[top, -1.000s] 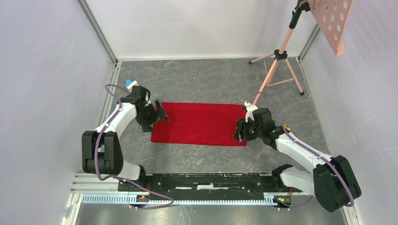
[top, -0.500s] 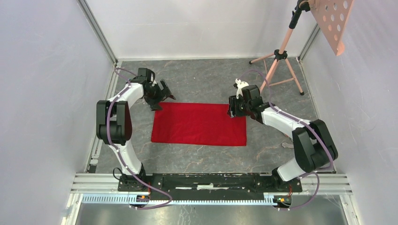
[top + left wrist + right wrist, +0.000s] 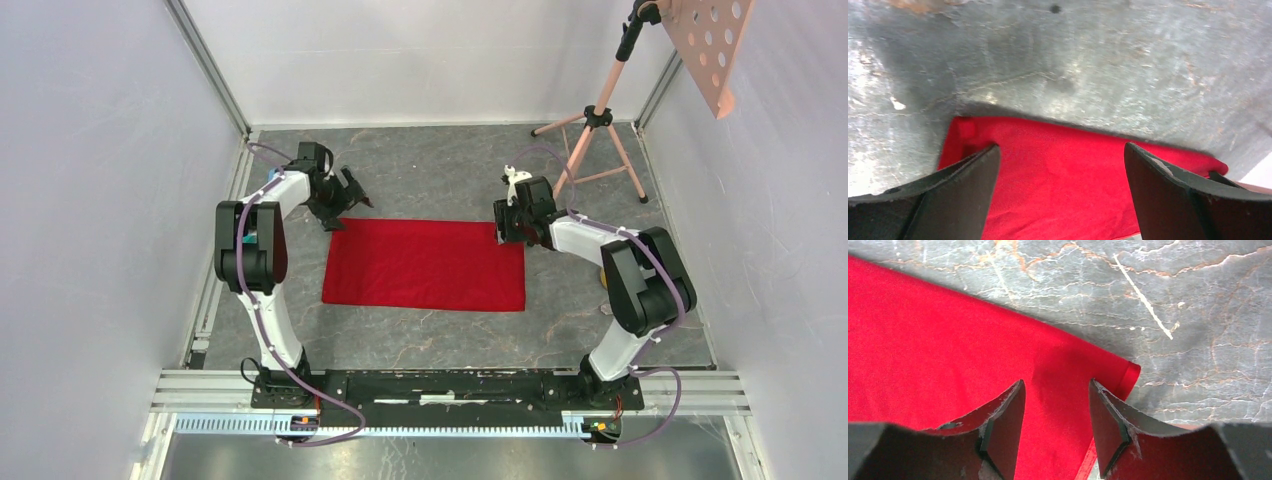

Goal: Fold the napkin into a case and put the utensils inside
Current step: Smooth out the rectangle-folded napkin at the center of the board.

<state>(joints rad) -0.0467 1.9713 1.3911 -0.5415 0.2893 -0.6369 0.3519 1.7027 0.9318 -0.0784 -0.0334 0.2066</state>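
Observation:
The red napkin [image 3: 425, 264] lies flat as a wide rectangle in the middle of the grey table. My left gripper [image 3: 345, 207] is open at the napkin's far left corner; in the left wrist view the red cloth [image 3: 1063, 185] fills the gap between the spread jaws. My right gripper [image 3: 505, 230] is open over the far right corner, with the cloth [image 3: 948, 350] and its folded corner [image 3: 1130, 375] under the jaws. Neither gripper holds anything. No utensils are in view.
A pink tripod stand [image 3: 595, 130] stands at the back right, with a perforated pink board [image 3: 710, 45] above it. Grey walls close in the table on the left, back and right. A small blue object [image 3: 270, 180] shows by the left arm.
Both arms have reached from the napkin's near side to its far corners. Over the last half second they shifted only slightly. The napkin has not moved.

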